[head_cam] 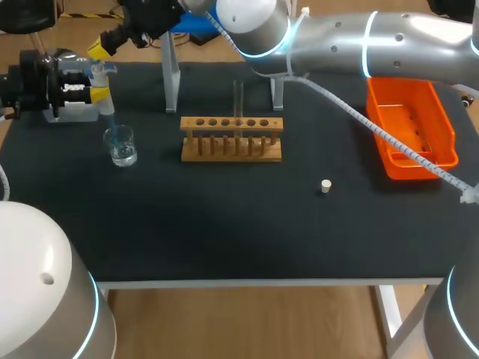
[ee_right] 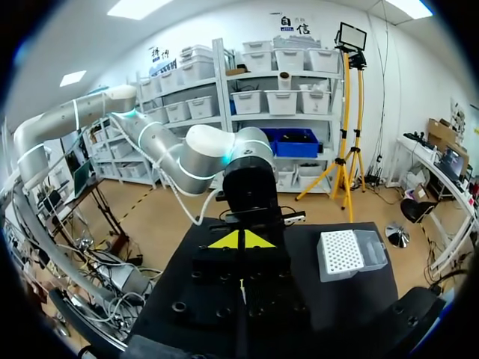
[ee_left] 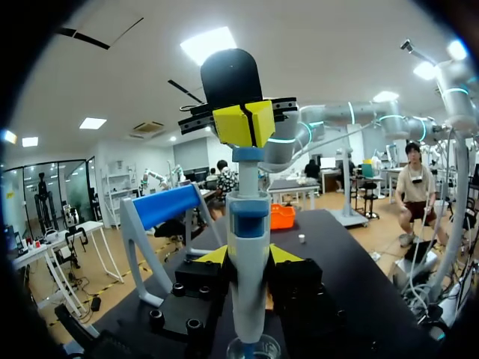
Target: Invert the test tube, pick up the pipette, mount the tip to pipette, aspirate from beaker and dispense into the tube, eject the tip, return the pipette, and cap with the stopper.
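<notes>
1. Left gripper [head_cam: 96, 84]: clamped from 2 sides on the pipette [ee_left: 248, 284], which it holds upright over the table's left end.
2. Pipette: rigid plastic barrel, light, fairly smooth. A mid-body grip as shown suits it. The mounted tip [head_cam: 111, 123] is thin and would likely bend or drop off under a side knock.
3. Right gripper [ee_left: 239, 123]: fingers together with nothing between them, set on top of the pipette's plunger button. Judged step: aspiration.
4. Beaker [head_cam: 120, 146]: small and clear, standing directly below the pipette with the tip reaching into it. It looks to hold some liquid, though the level is hard to read. Glass-like and easily tipped, so it is best left untouched.
5. Wooden rack [head_cam: 232, 140]: at mid-table, stable.
6. Test tube [head_cam: 238, 97]: upright in the rack, thin-walled, clear and slippery. It is fragile, so it should be gripped gently near the upper end.
7. Stopper [head_cam: 325, 185]: lies alone on the mat right of the rack. It is small and light, and may roll, so pinch it across its sides.
8. Orange tray [head_cam: 447, 134]: at the far right.
</notes>
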`<action>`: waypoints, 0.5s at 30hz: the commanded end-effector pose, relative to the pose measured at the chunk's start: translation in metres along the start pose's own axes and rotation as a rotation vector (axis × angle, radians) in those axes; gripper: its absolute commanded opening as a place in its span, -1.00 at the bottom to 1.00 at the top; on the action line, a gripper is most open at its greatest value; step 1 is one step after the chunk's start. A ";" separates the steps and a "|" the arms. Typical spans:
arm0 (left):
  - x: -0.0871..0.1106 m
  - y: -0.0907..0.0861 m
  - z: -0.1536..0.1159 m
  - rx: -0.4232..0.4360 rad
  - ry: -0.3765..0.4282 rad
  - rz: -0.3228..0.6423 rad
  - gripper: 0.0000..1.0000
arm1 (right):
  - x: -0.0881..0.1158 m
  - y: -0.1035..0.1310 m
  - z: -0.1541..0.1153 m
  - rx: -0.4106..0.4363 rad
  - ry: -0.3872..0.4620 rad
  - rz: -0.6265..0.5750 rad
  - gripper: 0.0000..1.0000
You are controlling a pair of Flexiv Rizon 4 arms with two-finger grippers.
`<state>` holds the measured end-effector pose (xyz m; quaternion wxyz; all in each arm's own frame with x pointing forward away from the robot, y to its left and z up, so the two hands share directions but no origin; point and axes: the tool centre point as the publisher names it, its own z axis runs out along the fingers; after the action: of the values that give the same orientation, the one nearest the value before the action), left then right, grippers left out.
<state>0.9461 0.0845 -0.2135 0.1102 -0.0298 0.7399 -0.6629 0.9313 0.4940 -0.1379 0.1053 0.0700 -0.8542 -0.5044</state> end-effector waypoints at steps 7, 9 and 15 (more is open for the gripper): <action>-0.001 -0.002 -0.001 0.003 0.004 0.001 -1.00 | 0.000 -0.012 0.004 0.019 0.013 0.011 -1.00; -0.001 -0.002 -0.001 0.003 0.004 0.001 -1.00 | 0.001 -0.014 0.005 0.021 0.014 0.014 -1.00; -0.001 -0.002 -0.001 0.003 0.004 0.001 -1.00 | 0.001 -0.020 0.007 0.030 0.018 0.021 -1.00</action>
<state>0.9457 0.0841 -0.2158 0.1102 -0.0297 0.7397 -0.6632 0.9267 0.4896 -0.1530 0.1149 0.0661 -0.8601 -0.4926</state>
